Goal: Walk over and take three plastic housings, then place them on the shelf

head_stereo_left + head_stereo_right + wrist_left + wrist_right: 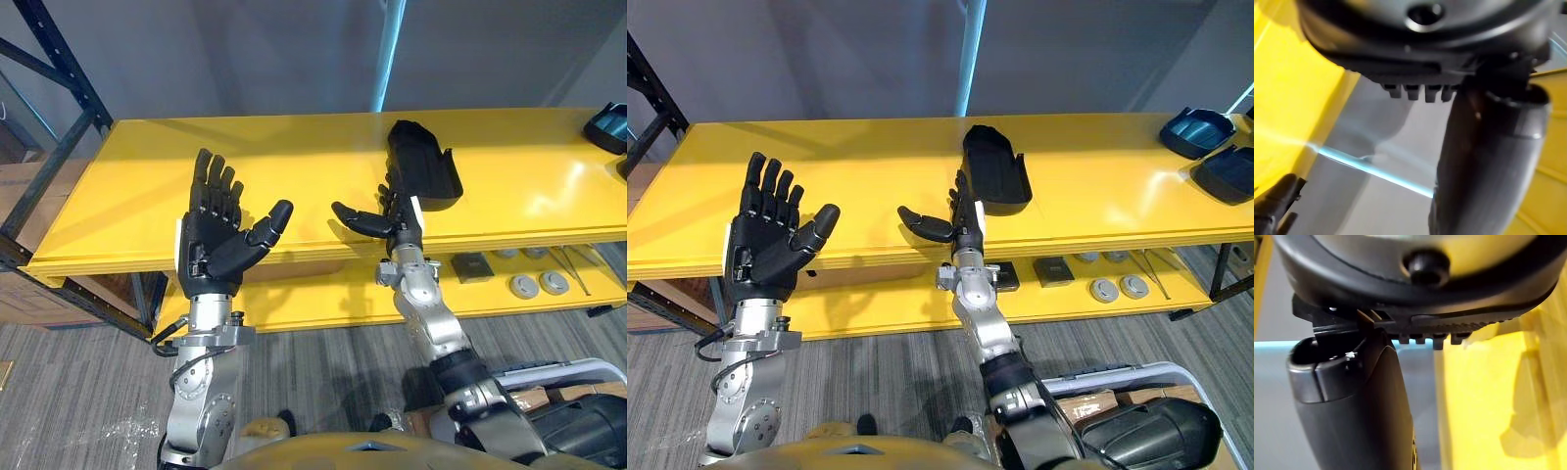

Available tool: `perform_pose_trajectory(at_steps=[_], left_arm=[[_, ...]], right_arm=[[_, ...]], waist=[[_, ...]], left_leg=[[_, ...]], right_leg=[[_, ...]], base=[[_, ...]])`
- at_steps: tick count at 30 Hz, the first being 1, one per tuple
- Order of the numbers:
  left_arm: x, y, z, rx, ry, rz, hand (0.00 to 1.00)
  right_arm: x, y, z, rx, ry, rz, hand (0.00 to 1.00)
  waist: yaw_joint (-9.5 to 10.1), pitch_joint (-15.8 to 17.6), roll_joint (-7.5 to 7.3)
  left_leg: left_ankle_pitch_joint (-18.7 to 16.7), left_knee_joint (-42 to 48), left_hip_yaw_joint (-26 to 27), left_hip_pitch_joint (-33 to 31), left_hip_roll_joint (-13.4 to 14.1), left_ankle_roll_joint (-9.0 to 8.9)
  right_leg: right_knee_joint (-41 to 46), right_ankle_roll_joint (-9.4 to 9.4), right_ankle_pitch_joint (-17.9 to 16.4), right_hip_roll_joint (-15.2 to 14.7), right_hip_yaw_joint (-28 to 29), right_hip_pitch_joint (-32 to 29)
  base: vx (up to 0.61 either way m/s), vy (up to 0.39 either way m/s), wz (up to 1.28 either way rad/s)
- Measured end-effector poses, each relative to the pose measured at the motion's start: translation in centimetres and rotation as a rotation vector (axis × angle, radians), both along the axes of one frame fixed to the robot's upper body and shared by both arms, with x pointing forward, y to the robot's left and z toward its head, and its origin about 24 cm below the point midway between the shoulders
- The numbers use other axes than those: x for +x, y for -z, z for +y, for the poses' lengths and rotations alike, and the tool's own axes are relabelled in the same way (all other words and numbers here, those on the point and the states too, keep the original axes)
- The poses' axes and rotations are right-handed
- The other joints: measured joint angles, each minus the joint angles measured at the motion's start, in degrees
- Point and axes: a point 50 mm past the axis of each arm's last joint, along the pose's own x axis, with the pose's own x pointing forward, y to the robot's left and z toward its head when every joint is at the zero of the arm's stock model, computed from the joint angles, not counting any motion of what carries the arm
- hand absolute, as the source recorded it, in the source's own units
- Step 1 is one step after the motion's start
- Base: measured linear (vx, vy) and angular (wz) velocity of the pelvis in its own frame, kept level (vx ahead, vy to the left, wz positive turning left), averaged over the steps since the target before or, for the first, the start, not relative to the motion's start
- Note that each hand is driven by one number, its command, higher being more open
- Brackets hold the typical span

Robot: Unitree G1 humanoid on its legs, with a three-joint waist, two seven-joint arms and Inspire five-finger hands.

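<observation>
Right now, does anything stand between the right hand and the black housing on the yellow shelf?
Nothing visible does. The open right hand is at the near end of the housing, which lies on the shelf.

**Yellow shelf carrying three housings**

The yellow top board (pixel 872 186) is stretching right across the rack. A long black housing (pixel 995 171) is lying on it near the middle, its far end close to the back edge. Way out at the right end, a blue-lined housing (pixel 1197 130) and a darker housing (pixel 1227 173) are sitting just beside each other. Down below, the lower board (pixel 882 304) is carrying a dark square plate (pixel 1054 270), grey round discs (pixel 1105 290) and thin rods (pixel 1156 274), all towards its right side.
</observation>
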Motion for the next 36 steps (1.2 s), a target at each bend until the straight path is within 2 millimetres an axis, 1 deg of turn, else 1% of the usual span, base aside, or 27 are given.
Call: perform_pose_trajectory(at_steps=[2, 3, 4, 5, 6, 8, 9, 11, 12, 13, 14, 17, 22, 28, 32, 33, 36], left_arm=[[-0.1, 0.1, 0.4, 0.004, -0.018, 0.005, 1.00], [-0.2, 0.2, 0.8, 0.008, -0.036, 0.010, 1.00], [-0.3, 0.2, 0.9, 0.009, -0.043, 0.012, 1.00], [-0.5, 0.2, 1.2, 0.011, -0.053, 0.014, 1.00], [-1.1, 0.3, 1.7, 0.017, -0.080, 0.023, 1.00], [-1.3, 0.5, 1.9, 0.017, -0.090, 0.035, 1.00], [-1.6, 0.7, 2.1, 0.013, -0.094, 0.048, 1.00], [-1.6, 0.7, 2.0, 0.002, -0.091, 0.050, 1.00], [-1.6, 0.7, 2.0, 0.001, -0.091, 0.049, 1.00], [-1.6, 0.7, 1.9, -0.001, -0.088, 0.048, 1.00], [-1.5, 0.7, 1.8, -0.003, -0.081, 0.046, 1.00], [-1.3, 0.6, 1.1, -0.007, -0.062, 0.047, 1.00], [-1.3, 0.6, 1.1, -0.001, -0.080, 0.059, 1.00], [-1.2, 0.6, 0.9, 0.010, -0.059, 0.061, 1.00], [-1.1, 0.5, 0.6, 0.009, -0.047, 0.057, 1.00], [-1.0, 0.4, 0.6, 0.010, -0.044, 0.051, 1.00], [-0.6, -0.1, 0.4, 0.010, -0.038, 0.026, 1.00]], right_arm=[[-1.8, -1.1, -0.5, 0.031, -0.007, -0.073, 1.00], [-3.3, -1.9, -1.5, 0.040, -0.008, -0.120, 1.00], [-3.9, -2.2, -1.9, 0.035, -0.009, -0.134, 1.00], [-4.6, -2.3, -2.4, 0.030, -0.010, -0.143, 1.00], [-6.1, -2.3, -3.8, 0.049, -0.018, -0.144, 1.00], [-7.0, -1.8, -4.7, 0.075, -0.013, -0.123, 1.00], [-7.7, -1.2, -5.6, 0.094, 0.003, -0.094, 1.00], [-8.9, -0.1, -6.5, 0.097, 0.028, -0.041, 1.00], [-9.1, 0.1, -6.5, 0.096, 0.029, -0.031, 1.00], [-9.3, 0.4, -6.5, 0.095, 0.022, -0.018, 1.00], [-9.4, 0.4, -6.4, 0.087, 0.001, -0.016, 1.00], [-9.2, 0.2, -6.2, 0.065, -0.030, -0.020, 1.00], [-8.8, -0.1, -6.0, 0.040, -0.041, -0.032, 1.00], [-8.0, -0.7, -5.8, 0.017, -0.047, -0.055, 1.00], [-6.6, -0.3, -6.1, 0.003, -0.012, -0.040, 1.00], [-6.0, -0.3, -6.3, 0.003, 0.006, -0.038, 1.00], [-5.1, 0.0, -6.4, 0.001, 0.028, -0.026, 1.00]], waist=[[-0.22, 0.1, -0.15], [-0.31, 0.2, -0.23], [-0.47, 0.2, -0.27], [-0.91, 0.3, -0.35], [-2.12, 0.7, -0.75], [-2.59, 0.9, -0.91], [-3.54, 1.0, -0.99], [-3.70, 1.0, -0.91], [-3.88, 1.1, -0.89], [-4.60, 1.1, -0.86], [-4.84, 1.1, -0.81], [-4.63, 1.1, -0.81], [-4.51, 1.1, -0.80], [-4.39, 1.2, -0.66], [-4.10, 1.3, -0.49], [-3.98, 1.3, -0.33], [-3.31, 1.8, -0.19]], left_leg=[[-0.6, 0.4, 0.5, -0.1, 0.1, -0.05], [-1.1, 1.1, 1.1, -0.2, 0.2, 0.29], [-1.4, 1.2, 1.4, -0.3, 0.2, 0.10], [-1.6, 1.3, 1.6, -0.3, 0.2, 0.05], [-2.1, 1.8, 2.3, -0.4, 0.3, 0.26], [-2.6, 2.0, 2.9, -0.3, 0.4, 0.28], [-2.9, 1.9, 3.1, -0.3, 0.4, 0.29], [-3.2, 2.0, 4.3, -0.3, 0.4, 0.23], [-3.2, 2.1, 4.5, -0.4, 0.4, 0.23], [-3.4, 2.6, 4.5, -0.6, 0.5, 0.29], [-3.9, 3.4, 4.7, -0.9, 0.8, 0.41], [-4.2, 4.0, 4.6, -1.0, 1.1, 0.42], [-4.4, 4.3, 4.4, -1.0, 1.1, 0.50], [-5.5, 6.0, 4.3, -2.1, 1.2, 0.42], [-5.5, 6.2, 4.2, -2.5, 1.2, 0.41], [-5.5, 7.1, 4.2, -3.9, 1.4, 0.47], [-5.4, 8.5, 4.0, -5.2, 1.5, 0.58]], right_leg=[[0.0, 0.02, -0.1, 0.0, 0.4, -0.2], [0.1, 0.19, -0.2, 0.0, 1.4, -0.5], [0.1, 0.25, -0.3, 0.0, 1.6, -0.7], [0.2, 0.27, -0.3, 0.0, 1.8, -0.8], [0.2, 0.38, -0.4, 0.0, 2.6, -0.9], [0.2, 0.47, -0.4, 0.0, 3.2, -1.0], [0.2, 0.64, -0.6, 0.0, 3.4, -1.1], [0.2, 0.71, -0.6, 0.2, 4.5, -1.8], [0.2, 0.72, -0.6, 0.3, 4.8, -2.0], [0.2, 0.71, -0.6, 0.4, 4.8, -2.0], [0.2, 0.71, -0.6, 0.6, 4.9, -2.1], [0.2, 0.70, -0.6, 0.8, 5.0, -2.1], [0.3, 0.70, -0.6, 0.8, 5.0, -1.9], [0.4, 0.68, -0.6, 0.6, 5.2, -2.0], [0.7, 0.68, -0.6, 0.6, 5.3, -2.4], [1.1, 0.67, -0.6, 0.5, 5.4, -3.6], [1.6, 0.65, -0.6, 0.4, 5.4, -4.7]], base=[[0.03, 0.020, -0.16], [0.04, 0.035, -0.25], [0.04, 0.032, -0.24], [0.06, 0.048, -0.21], [0.05, 0.049, -0.21], [0.04, 0.039, -0.19], [0.04, 0.026, -0.14], [0.05, 0.024, -0.23], [0.06, 0.011, -0.18], [0.06, 0.001, -0.07], [0.05, -0.004, -0.03], [0.03, -0.005, 0.01], [-0.01, -0.002, 0.01], [-0.07, 0.000, 0.00], [-0.05, 0.002, 0.00], [-0.05, -0.001, 0.02], [-0.04, -0.004, 0.04]])
